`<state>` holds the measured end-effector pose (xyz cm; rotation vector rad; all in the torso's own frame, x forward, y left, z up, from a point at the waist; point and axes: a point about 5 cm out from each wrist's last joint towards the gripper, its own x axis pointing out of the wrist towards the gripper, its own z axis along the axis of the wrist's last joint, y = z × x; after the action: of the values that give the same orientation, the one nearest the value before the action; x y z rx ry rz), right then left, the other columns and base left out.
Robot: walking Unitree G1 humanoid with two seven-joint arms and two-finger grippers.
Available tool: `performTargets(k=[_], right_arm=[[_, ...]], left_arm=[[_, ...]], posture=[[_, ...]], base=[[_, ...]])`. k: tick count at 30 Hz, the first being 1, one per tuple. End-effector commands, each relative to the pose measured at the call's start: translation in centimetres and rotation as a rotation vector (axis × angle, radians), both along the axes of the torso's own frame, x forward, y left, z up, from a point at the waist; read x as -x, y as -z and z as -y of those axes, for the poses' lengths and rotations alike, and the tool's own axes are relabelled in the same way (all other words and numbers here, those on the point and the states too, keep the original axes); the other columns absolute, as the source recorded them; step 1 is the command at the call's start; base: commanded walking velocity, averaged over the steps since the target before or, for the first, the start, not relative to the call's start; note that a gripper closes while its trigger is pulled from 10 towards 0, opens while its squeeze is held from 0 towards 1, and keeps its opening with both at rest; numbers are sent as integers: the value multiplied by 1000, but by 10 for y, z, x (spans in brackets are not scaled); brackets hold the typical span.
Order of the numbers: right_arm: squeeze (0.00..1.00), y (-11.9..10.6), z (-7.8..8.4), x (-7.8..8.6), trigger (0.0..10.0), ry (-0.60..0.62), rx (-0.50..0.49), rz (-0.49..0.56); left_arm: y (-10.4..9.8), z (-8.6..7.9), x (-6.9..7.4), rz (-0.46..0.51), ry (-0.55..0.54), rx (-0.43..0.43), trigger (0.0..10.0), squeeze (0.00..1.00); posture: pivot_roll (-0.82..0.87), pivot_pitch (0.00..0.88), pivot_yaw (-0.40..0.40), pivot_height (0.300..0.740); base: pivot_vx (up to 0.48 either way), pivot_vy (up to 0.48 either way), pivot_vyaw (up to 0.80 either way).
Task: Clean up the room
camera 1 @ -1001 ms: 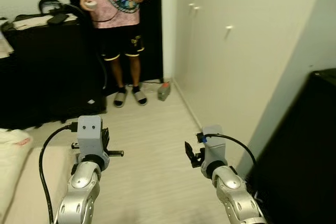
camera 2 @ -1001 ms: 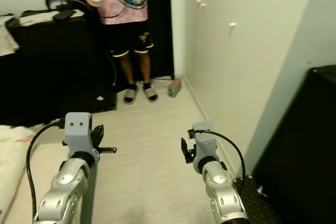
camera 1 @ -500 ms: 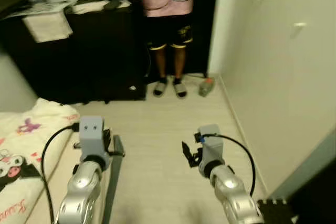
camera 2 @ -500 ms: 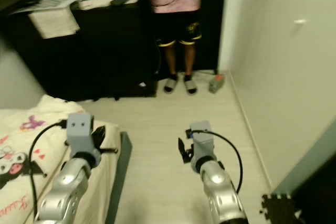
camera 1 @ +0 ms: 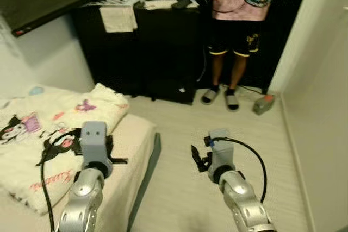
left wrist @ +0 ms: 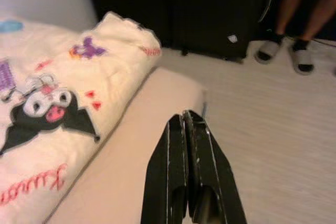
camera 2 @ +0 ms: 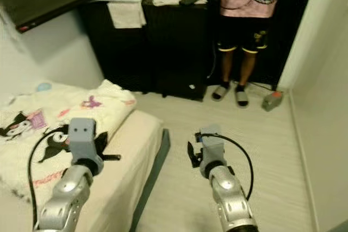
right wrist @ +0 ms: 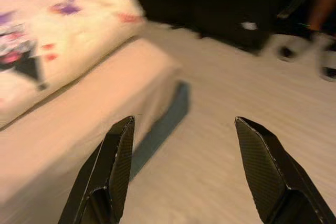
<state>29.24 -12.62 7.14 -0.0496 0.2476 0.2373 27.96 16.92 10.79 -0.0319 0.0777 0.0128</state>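
My left gripper (left wrist: 186,124) is pinched closed on nothing, held over the mattress (camera 1: 133,134) edge. My right gripper (right wrist: 184,145) is spread wide and empty over the floor. The rumpled blanket (camera 1: 51,126) sits bunched on the bed to my left. Looks soft, light and floppy, so I'd pinch a thick fold near its edge

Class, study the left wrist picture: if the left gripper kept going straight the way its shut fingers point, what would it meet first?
Probably the black cabinet beyond the bed; depth is hard to judge.
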Motion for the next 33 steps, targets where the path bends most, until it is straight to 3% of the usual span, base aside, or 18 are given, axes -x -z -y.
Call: performTargets(k=[1, 33], right_arm=[[0, 0, -1, 1, 10000, 0, -3, -4], [0, 2, -2, 1, 10000, -2, -10, -8]], left_arm=[[6, -3, 2, -33, -8, -6, 10000, 0], [9, -7, 4, -54, -16, -3, 10000, 0]], posture=[[-18, 44, 29, 740], [-11, 40, 29, 740]], base=[[0, 0, 800], [0, 0, 800]])
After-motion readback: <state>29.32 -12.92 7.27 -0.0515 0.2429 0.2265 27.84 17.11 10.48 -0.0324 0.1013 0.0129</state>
